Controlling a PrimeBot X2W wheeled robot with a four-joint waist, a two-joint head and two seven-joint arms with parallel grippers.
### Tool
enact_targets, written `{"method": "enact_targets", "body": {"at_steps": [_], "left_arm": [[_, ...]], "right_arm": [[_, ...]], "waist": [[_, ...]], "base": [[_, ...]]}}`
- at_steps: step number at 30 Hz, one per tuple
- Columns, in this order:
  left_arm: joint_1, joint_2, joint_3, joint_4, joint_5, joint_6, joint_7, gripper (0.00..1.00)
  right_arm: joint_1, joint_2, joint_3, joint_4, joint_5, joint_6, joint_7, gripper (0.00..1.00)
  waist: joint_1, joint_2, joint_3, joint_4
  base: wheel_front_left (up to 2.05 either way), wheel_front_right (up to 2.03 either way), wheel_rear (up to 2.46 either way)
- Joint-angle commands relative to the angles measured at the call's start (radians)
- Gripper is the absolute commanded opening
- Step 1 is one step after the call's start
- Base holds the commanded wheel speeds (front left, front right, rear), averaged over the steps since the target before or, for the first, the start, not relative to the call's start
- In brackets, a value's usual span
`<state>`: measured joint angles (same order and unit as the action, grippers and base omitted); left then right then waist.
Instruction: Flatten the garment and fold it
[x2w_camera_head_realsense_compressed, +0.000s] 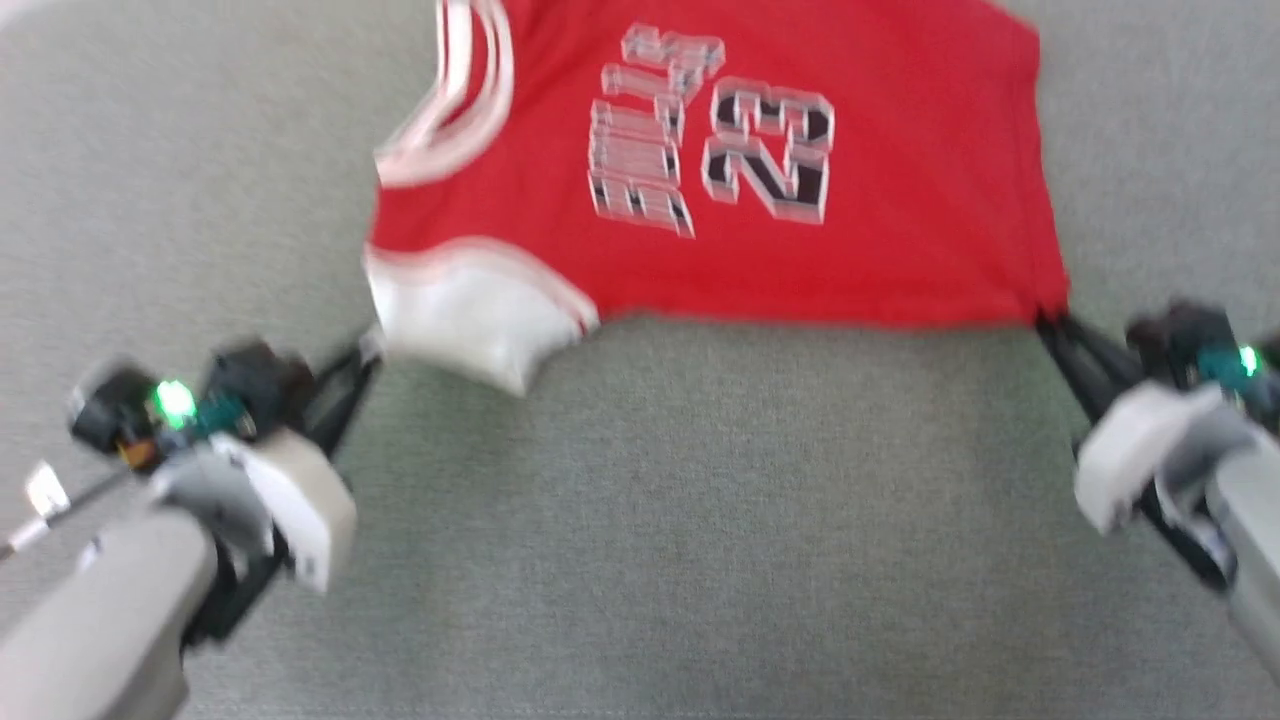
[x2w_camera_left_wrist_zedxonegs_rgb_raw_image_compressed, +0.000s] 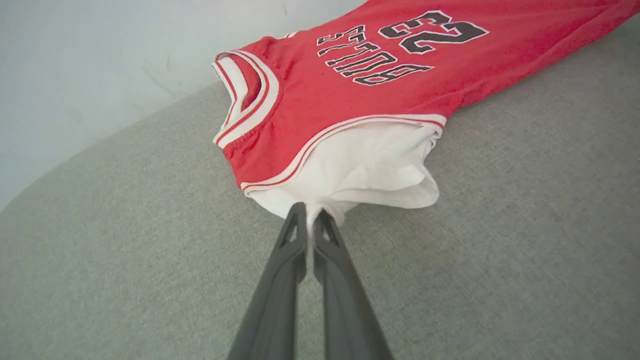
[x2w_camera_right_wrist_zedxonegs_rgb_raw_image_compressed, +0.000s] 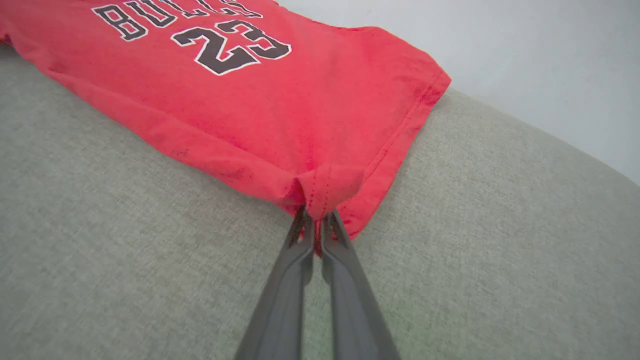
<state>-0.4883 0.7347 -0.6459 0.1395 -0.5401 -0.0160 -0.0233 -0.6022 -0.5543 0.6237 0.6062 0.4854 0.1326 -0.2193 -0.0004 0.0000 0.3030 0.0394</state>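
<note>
Sideways, the garment (x2w_camera_head_realsense_compressed: 800, 260) lies; left fingers (x2w_camera_left_wrist_zedxonegs_rgb_raw_image_compressed: 280, 280) clamp its sleeve (x2w_camera_left_wrist_zedxonegs_rgb_raw_image_compressed: 370, 170), right fingers (x2w_camera_right_wrist_zedxonegs_rgb_raw_image_compressed: 345, 300) its hem corner (x2w_camera_right_wrist_zedxonegs_rgb_raw_image_compressed: 327, 192) (grey surface (x2w_camera_head_realsense_compressed: 640, 520) around).

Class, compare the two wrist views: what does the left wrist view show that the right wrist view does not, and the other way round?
Left wrist view: the left claw shut on a white sleeve, plus the striped collar. Right wrist view: the right claw shut on a red hem corner. Both: the red garment with its black lettering, lying on the grey fabric surface, with a pale wall behind.
</note>
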Motion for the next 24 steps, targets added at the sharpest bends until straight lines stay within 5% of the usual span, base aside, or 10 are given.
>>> {"method": "enact_targets", "body": {"at_steps": [1,15,18,24], "left_arm": [[0.047,0.02,-0.013,-0.019,-0.023,-0.002,0.035,0.0],[0.358,0.146,-0.072,-0.304,-0.251,0.066,0.332,0.0],[0.396,0.153,-0.093,-0.368,-0.318,0.045,0.383,0.0],[0.412,0.141,-0.072,-0.406,-0.335,0.057,0.337,0.0]], "right_arm": [[0.049,-0.013,-0.006,-0.016,0.009,-0.002,0.007,0.0],[0.403,-0.165,-0.052,-0.334,0.127,-0.002,0.164,0.0],[0.474,-0.181,-0.1,-0.39,0.138,-0.002,0.203,0.0],[0.596,-0.145,-0.227,-0.489,0.148,-0.002,0.242,0.0]], "waist": [[0.0004,0.0,-0.111,0.039],[0.0004,0.0,-0.257,0.059],[0.0004,0.0,-0.271,0.065],[0.0004,0.0,-0.266,0.056]], "base": [[0.0,0.0,0.0],[0.0,0.0,0.0],[0.0,0.0,0.0],[0.0,0.0,0.0]]}}
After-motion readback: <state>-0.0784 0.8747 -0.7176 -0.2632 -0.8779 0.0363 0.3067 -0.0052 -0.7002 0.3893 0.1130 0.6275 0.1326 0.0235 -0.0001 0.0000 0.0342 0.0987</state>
